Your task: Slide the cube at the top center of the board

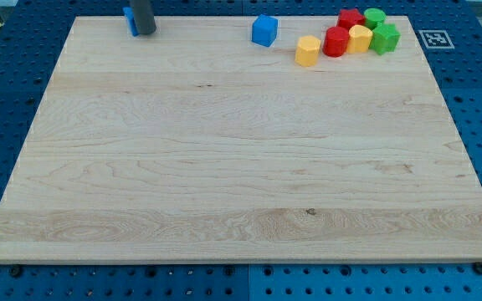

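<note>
At the view's top left, my tip rests on the worktop near its far edge. No fingers exist on this rod, so an open or closed state does not apply. A blue block sits just left of the rod, touching it and partly hidden; its shape cannot be made out. The blue cube stands at the top centre, well apart from my tip to the view's right. Right of the cube lies a cluster: a yellow block, a red cylinder, a second yellow block, a red block, a green cylinder and a green star-shaped block.
</note>
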You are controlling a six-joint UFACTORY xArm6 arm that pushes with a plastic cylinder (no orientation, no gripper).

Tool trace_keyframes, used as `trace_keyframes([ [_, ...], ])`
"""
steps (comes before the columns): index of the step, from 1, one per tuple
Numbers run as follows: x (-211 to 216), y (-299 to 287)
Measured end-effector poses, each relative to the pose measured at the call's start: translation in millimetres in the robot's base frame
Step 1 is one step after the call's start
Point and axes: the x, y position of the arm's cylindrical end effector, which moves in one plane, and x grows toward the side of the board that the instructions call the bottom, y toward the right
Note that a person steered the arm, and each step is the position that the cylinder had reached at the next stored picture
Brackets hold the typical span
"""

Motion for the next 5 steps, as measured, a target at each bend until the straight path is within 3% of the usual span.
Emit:
trace_keyframes([
  [1,15,30],
  [2,63,81],
  [3,82,93],
  [5,82,97],
])
